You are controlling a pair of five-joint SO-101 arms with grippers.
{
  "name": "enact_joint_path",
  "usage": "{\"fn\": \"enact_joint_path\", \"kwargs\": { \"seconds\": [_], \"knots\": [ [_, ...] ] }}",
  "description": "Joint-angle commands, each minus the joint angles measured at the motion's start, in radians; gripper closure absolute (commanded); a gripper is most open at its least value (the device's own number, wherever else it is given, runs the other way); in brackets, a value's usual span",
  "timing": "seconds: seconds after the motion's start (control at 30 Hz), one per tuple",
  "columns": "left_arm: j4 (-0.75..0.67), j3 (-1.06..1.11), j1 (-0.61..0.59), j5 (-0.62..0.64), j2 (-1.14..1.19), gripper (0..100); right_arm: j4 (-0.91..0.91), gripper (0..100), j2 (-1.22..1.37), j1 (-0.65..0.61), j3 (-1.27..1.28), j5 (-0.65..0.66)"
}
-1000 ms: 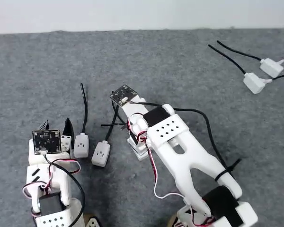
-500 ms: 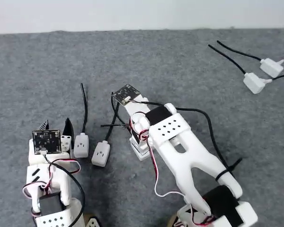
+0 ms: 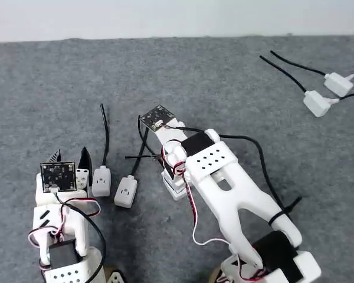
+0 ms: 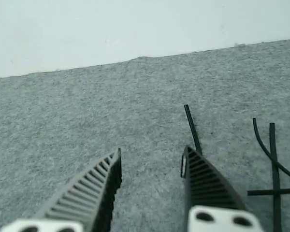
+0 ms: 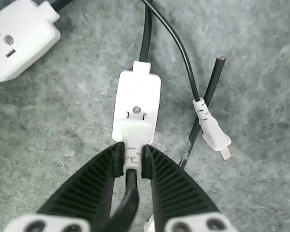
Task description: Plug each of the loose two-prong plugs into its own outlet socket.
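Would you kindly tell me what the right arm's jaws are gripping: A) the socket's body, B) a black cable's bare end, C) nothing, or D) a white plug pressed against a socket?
D: in the right wrist view, the right arm's jaws pinch the white plug, whose front meets the socket.

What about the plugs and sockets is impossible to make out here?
- Right wrist view: the body of the white two-prong plug hides its prongs, so its depth in the white outlet socket is unclear.
- High view: the white right arm covers the right gripper and that plug.
- High view: two far white cable fittings are too small to tell plug from socket.
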Motion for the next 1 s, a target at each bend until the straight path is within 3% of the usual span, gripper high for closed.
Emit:
{"fn": "enact_joint_path", "kwargs": {
  "seconds": [0.0, 0.97],
  "knots": [
    [0.002, -0.016, 0.003, -0.009, -0.012, 81, -0.015, 99.1, -0.005, -0.016, -0.005, 0.011],
    [0.002, -0.016, 0.003, -0.009, -0.012, 81, -0.171, 99.1, 0.262, -0.030, -0.005, 0.002]
  ]
}}
